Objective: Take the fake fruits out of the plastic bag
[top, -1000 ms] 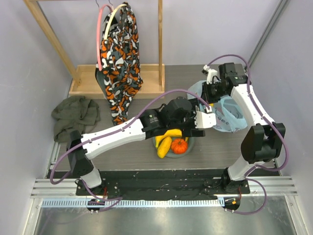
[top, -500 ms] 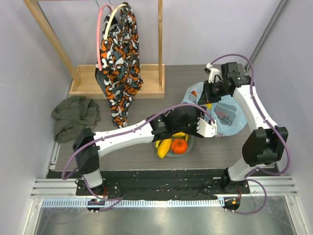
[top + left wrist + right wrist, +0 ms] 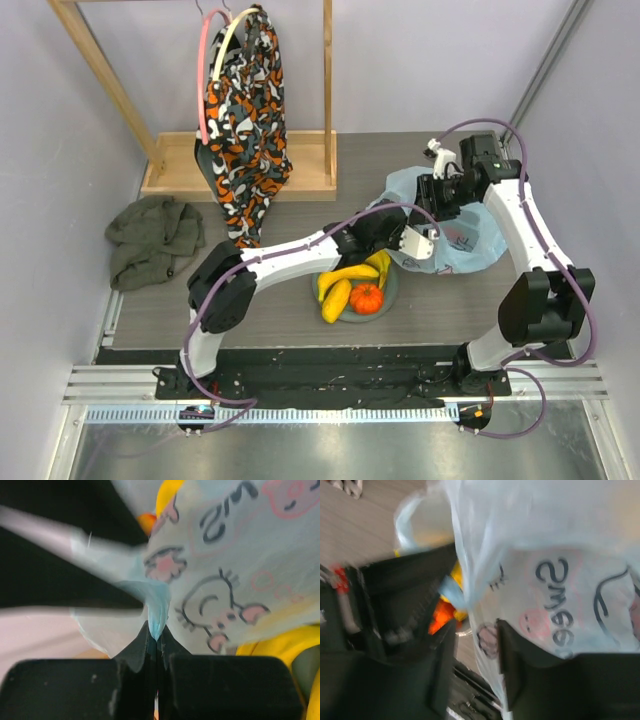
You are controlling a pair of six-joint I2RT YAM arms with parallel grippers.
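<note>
We find the plastic bag (image 3: 470, 240) at the right rear of the bench (image 3: 270, 320). Just in front and left of it sits a dish (image 3: 389, 296), with the banana bunch (image 3: 352, 273) at the back, the long fruit (image 3: 335, 300) front-left and the small pumpkin (image 3: 366, 298) front-right. At the rear left a cloth (image 3: 245, 130) hangs on a rack (image 3: 170, 178). A crumpled garment (image 3: 150, 240) lies left of the cloth.

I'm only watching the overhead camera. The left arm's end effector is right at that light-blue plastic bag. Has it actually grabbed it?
Observer: Yes. The left wrist view shows the left end effector shut on a thin fold of the crinkly translucent light-blue plastic bag.
Operator: And the right one?
Observer: In the right wrist view, the right end effector has bag plastic running between its fingers, which stand apart. They are opening, not gripping it.
Operator: Anything printed on it?
Observer: Up close, the left wrist view shows pink-cheeked cartoon faces and dark lettering.
</note>
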